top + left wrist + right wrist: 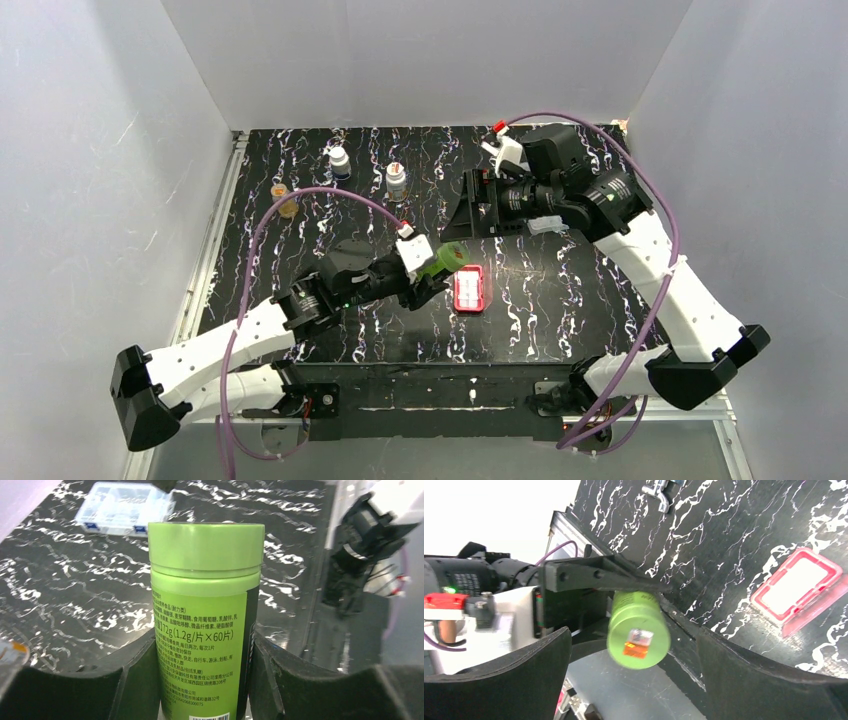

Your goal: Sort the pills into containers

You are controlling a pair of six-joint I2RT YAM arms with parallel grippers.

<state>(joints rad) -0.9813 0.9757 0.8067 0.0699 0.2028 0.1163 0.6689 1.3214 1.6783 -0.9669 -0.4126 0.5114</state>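
- Top view: a black table (300, 330) veined with white, shut in by plain white walls (100, 150) on three sides.
- The case (468, 290) lies flat near the middle of the frame, just right of the left claw (430, 276). It has a red rim, rounded corners and whitish cells inside.
- The left claw grips a green bottle (446, 262), tipped on its side just above and left of the case. Whether it touches the case I cannot tell.
- The right claw (462, 208) hangs above that, jaws spread wide, nothing in them.
- Along the upper left stand two small white bottles (339, 160) (397, 178) and an amber jar (287, 203).
- Left wrist view: the same marbled top runs up the frame, with a clear box (125, 507) at upper left.
- The green bottle fills the centre with its lid on, Chinese print down its label, and a black finger (140, 680) pressed to each side.
- The case is not in this view.
- Right wrist view: the marbled top tilts across the upper right.
- The case (799, 587) sits at the right edge, its red border around a pale inside. The cells are too blurred to make out.
- The bottle's green end points at the camera from mid-frame, well left of the case, between the right claw's widely parted fingers (514, 675) and touching neither.
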